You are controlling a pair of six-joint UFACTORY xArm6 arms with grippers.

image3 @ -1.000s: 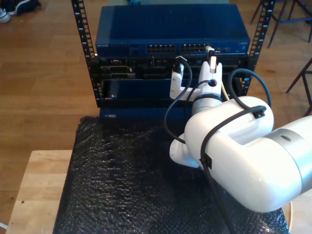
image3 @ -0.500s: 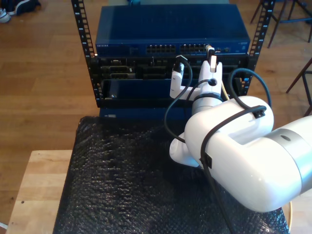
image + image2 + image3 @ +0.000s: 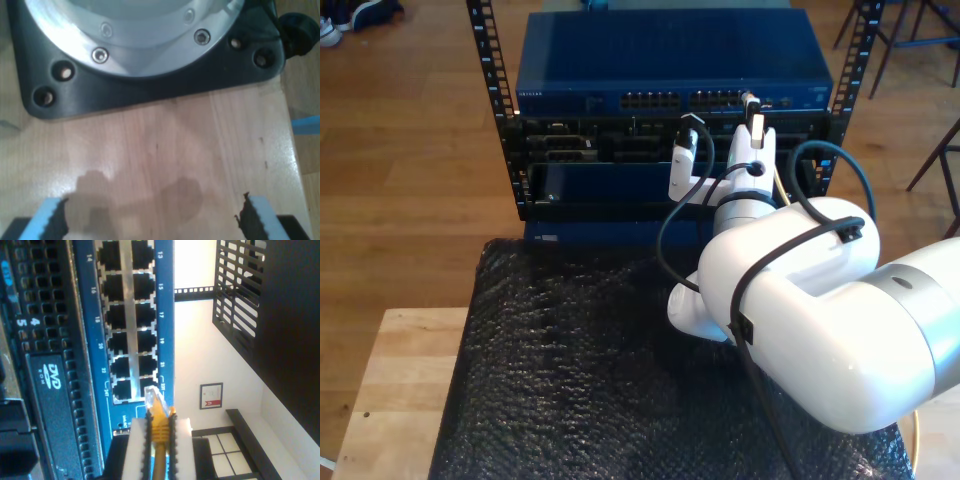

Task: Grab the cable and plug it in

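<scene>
The yellow cable (image 3: pixel 160 432) is pinched between the white pads (image 3: pixel 135 445) of my second gripper (image 3: pixel 160 422), which is shut on it. Its clear plug (image 3: pixel 151 395) sticks out past the pads, right at the last ports of the blue network switch (image 3: pixel 165 315), touching or nearly touching the port block's edge. In the exterior view my second gripper (image 3: pixel 752 112) is raised against the switch's (image 3: pixel 670 65) front port row, towards that view's right. My first gripper (image 3: pixel 155 220) stands open over bare wood, its blue-tipped fingers (image 3: pixel 47 220) wide apart with nothing between them.
The switch sits on top of a black rack (image 3: pixel 500 110) holding other dark units, one with a DVD drive (image 3: pixel 47 385). A black bubble-wrap mat (image 3: pixel 580 380) covers the wooden table (image 3: pixel 395 380). A black arm base plate (image 3: pixel 150 85) lies just ahead of my first gripper.
</scene>
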